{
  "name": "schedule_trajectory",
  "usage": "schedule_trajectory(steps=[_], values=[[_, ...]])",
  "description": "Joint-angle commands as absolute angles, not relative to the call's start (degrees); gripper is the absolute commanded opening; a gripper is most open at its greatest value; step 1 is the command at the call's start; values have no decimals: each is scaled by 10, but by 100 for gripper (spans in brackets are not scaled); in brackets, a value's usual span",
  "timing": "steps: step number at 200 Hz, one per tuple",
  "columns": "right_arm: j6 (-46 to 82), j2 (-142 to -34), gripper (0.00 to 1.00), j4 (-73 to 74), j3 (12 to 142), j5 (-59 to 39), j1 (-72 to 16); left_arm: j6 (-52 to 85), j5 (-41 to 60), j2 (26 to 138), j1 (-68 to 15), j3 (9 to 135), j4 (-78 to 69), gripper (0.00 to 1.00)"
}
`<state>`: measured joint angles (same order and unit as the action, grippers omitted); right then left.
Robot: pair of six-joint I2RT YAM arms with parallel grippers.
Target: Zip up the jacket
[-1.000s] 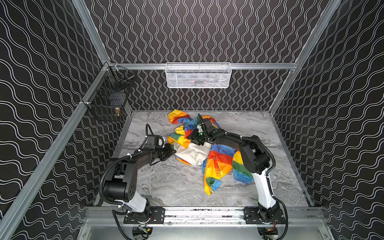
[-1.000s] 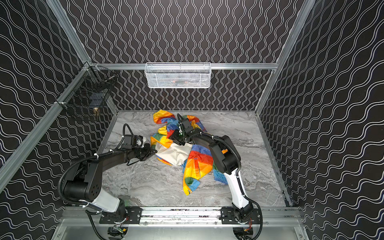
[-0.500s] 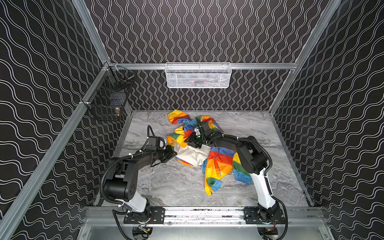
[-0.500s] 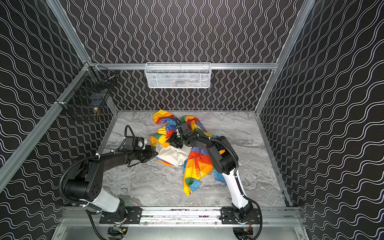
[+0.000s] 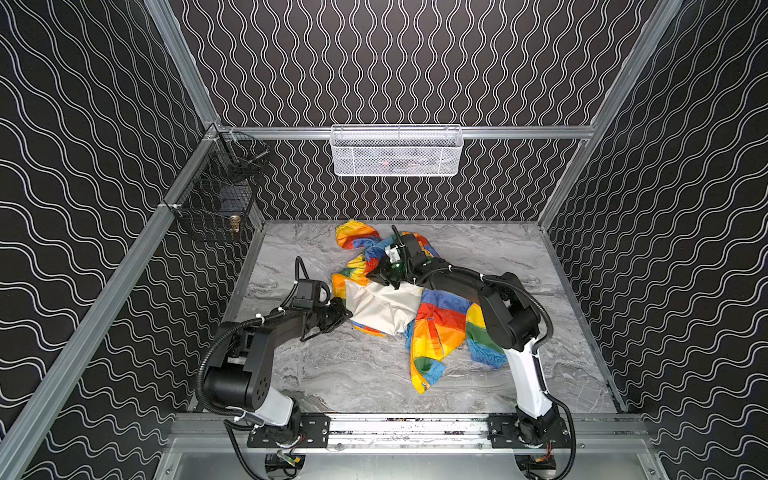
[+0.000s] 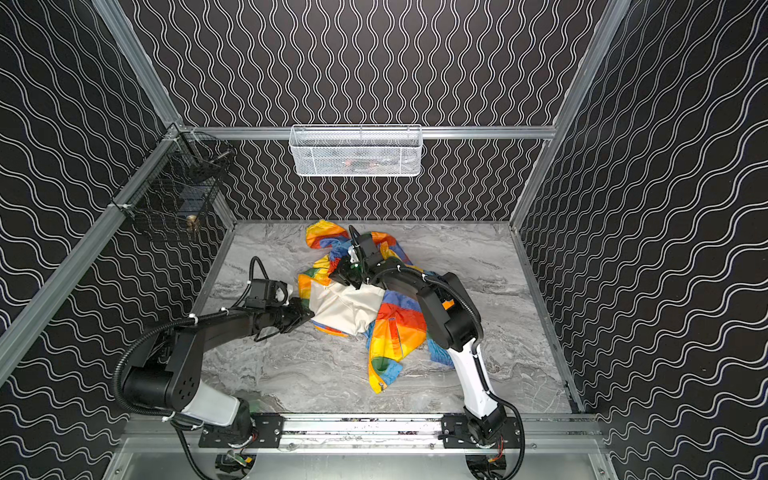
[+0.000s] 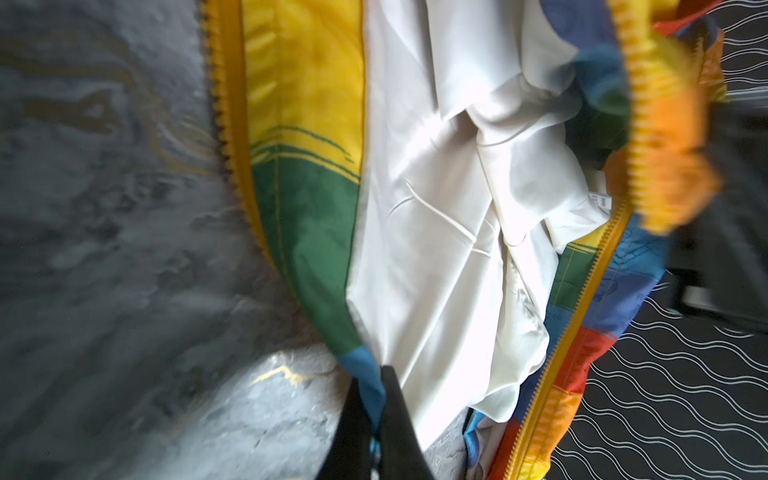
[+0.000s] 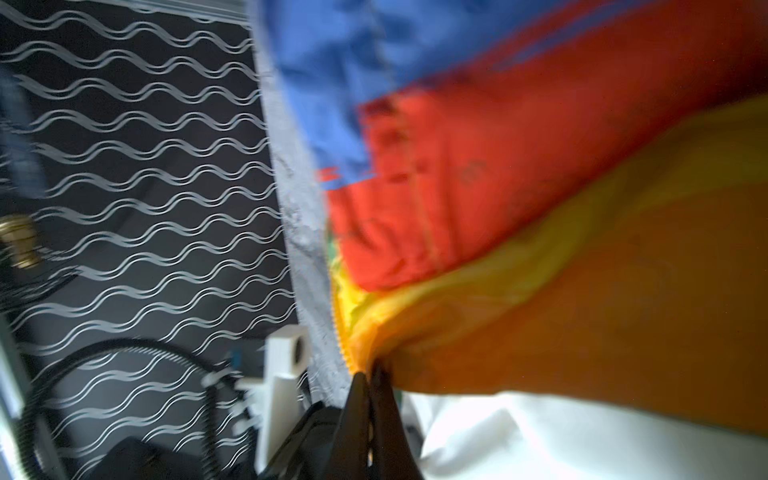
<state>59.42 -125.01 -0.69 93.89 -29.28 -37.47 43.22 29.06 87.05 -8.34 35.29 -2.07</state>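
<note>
Left gripper [image 7: 372, 390] pinches the blue hem corner [image 7: 362, 362] of the thin rainbow-striped hooded jacket [image 5: 441, 328], right gripper [image 8: 370, 376] pinches its orange zipper edge [image 8: 348, 337]; recommend spreading gently, keeping both toothed edges flat.

No text can be read anywhere. In the left wrist view, a small white label [image 7: 601, 200] on the white lining of the jacket [image 7: 307, 208] carries tiny dark marks, too small and blurred to make out.
</note>
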Motion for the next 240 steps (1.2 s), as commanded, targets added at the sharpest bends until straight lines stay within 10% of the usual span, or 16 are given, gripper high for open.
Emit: schedule_trajectory(steps=[1, 240], values=[[580, -1217, 0, -6, 951, -314, -370, 417, 262, 860, -85, 349, -3, 4], [354, -1181, 0, -255, 1002, -318, -184, 288, 186, 698, -178, 562, 439, 3]])
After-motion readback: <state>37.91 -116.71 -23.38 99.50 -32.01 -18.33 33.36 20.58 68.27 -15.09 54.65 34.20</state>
